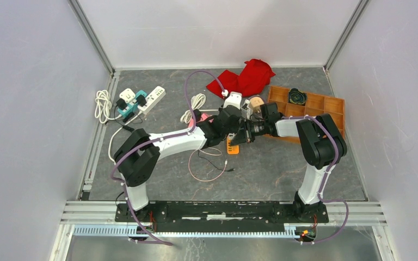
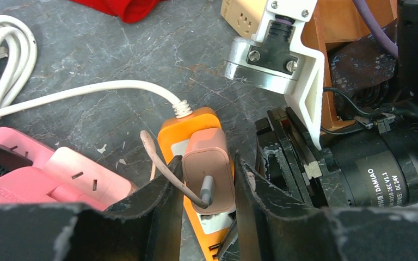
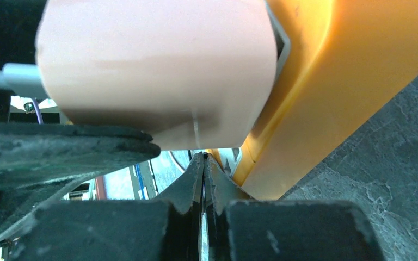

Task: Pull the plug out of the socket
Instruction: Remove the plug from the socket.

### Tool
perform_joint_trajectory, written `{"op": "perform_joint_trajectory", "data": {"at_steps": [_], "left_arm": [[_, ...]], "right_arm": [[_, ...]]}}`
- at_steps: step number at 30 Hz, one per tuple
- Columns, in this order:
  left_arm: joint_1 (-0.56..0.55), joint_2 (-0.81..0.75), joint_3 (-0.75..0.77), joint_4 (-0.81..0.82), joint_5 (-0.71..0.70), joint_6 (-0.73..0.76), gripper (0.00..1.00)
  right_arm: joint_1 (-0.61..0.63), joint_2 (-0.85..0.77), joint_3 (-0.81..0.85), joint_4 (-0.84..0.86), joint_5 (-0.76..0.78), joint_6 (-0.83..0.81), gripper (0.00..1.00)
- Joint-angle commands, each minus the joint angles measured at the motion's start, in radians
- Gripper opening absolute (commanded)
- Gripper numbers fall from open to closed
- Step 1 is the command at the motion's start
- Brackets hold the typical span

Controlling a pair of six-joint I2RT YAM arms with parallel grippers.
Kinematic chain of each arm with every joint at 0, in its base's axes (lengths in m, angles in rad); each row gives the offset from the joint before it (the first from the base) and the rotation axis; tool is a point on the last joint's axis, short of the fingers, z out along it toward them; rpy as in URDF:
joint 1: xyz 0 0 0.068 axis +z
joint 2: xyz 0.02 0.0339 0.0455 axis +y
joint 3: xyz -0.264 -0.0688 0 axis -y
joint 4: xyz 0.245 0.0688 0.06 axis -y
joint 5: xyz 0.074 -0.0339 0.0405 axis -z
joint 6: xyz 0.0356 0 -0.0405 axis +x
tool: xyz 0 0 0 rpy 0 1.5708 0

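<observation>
A pink plug [image 2: 209,168] with a thin pinkish cable sits in an orange power strip [image 2: 196,122] lying on the grey table. My left gripper [image 2: 207,182] is shut on the plug, one finger [image 2: 163,198] on its left side and the other on its right. In the right wrist view the plug [image 3: 152,70] fills the top, with the orange strip [image 3: 315,81] on the right. My right gripper [image 3: 203,163] is shut and empty, its tips against the strip just under the plug. In the top view both grippers, left [image 1: 238,130] and right [image 1: 250,132], meet over the strip [image 1: 232,147].
A pink power strip [image 2: 60,174] lies close on the left, beside a coiled white cable [image 2: 5,49]. A red cloth [image 1: 245,76] and a wooden tray [image 1: 315,106] lie behind. A white strip with plugs [image 1: 141,98] is at far left. A thin loose cable [image 1: 209,168] lies in front.
</observation>
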Motion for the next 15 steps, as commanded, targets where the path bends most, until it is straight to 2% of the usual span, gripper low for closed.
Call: {"op": "perform_joint_trajectory", "data": {"at_steps": [1,3,5,8,10,15], "left_arm": [[0.047,-0.059,0.05,-0.1,0.135,-0.005,0.02],[0.089,-0.063,0.027,-0.087,0.237,-0.054,0.02],[0.104,-0.064,0.016,-0.084,0.26,-0.074,0.02],[0.098,-0.06,0.024,-0.1,0.227,-0.059,0.02],[0.066,-0.054,0.034,-0.108,0.126,-0.013,0.02],[0.045,-0.031,0.041,-0.101,0.069,0.046,0.02]], "right_arm": [[-0.047,0.066,-0.026,-0.018,0.422,-0.117,0.04],[-0.048,0.068,-0.024,-0.021,0.422,-0.119,0.04],[-0.048,0.065,-0.024,-0.022,0.425,-0.121,0.04],[-0.049,0.057,-0.025,-0.015,0.419,-0.122,0.04],[-0.052,0.05,-0.025,-0.001,0.39,-0.117,0.04],[-0.059,0.021,-0.021,0.044,0.237,-0.12,0.08]]}}
